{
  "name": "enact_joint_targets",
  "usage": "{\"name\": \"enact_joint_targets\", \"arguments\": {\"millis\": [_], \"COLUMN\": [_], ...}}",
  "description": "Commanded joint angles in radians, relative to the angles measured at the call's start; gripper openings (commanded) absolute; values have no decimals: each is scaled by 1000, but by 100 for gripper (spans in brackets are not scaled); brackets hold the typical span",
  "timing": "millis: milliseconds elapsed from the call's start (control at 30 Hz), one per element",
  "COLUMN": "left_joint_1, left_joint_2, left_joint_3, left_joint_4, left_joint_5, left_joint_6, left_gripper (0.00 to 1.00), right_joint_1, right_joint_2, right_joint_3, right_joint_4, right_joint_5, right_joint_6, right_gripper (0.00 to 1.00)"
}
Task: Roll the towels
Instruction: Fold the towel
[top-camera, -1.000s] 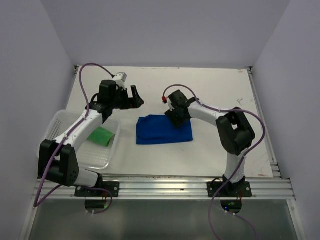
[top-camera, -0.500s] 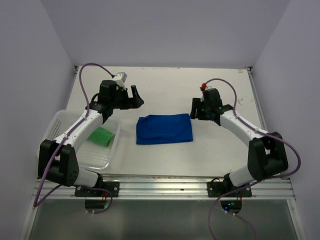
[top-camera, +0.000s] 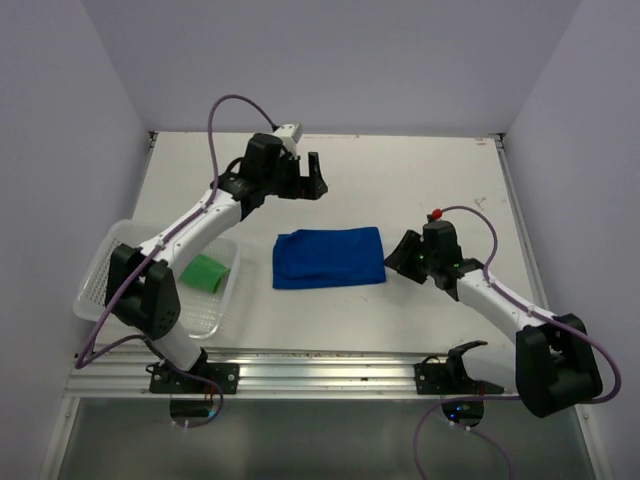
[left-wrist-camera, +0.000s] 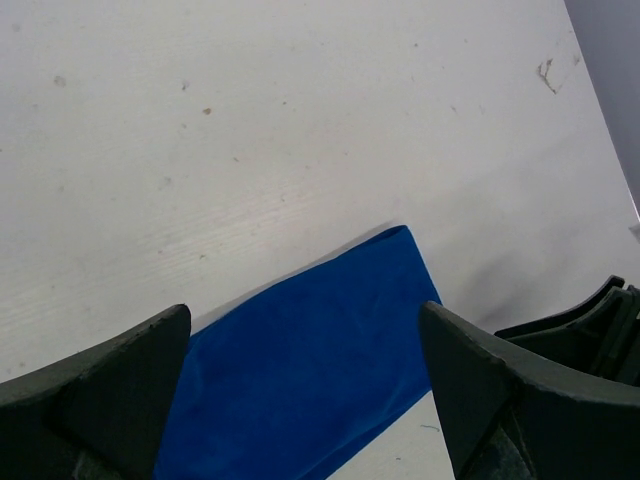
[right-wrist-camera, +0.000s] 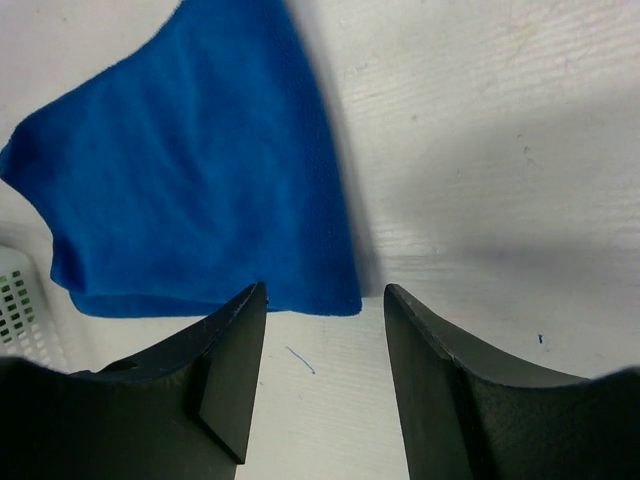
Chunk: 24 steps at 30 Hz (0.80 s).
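The royal blue towel (top-camera: 330, 258) lies folded flat mid-counter (top-camera: 430, 180); it looks soft, limp and light, likelier to slump or slide than to turn over, so I'd pinch its right edge through every layer. The right hand (top-camera: 398, 256) sits low just beside that edge, fingers parted and empty. The left hand (top-camera: 312, 178) hovers spread wide beyond the far edge, and the green towel (top-camera: 205, 272) lies in the white basket (top-camera: 98, 275).
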Motion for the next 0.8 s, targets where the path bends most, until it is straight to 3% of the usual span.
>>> {"name": "enact_joint_targets", "arguments": {"millis": [0,367,700,767], "left_joint_1": [-71,-229,-295,-306], "left_joint_2": [97,310,490,533], "left_joint_3": [139,343,553,590], "left_joint_4": [-100,-188,-289,-315], "left_joint_5": [-50,-113,-124,-117], "left_joint_6": [30,7,-19,-30], "left_gripper": [99,96,95,95], "right_joint_1": [-2,-2,-7,-7], "right_joint_2": [26,137,186,201], "right_joint_3": [-46,-150,-176,-182], "right_joint_4": [123,316,380,399], "right_joint_5": [-59,-151,-180,-183], "right_joint_6": [79,155,142,130], "right_gripper": [54,51,40,33]}}
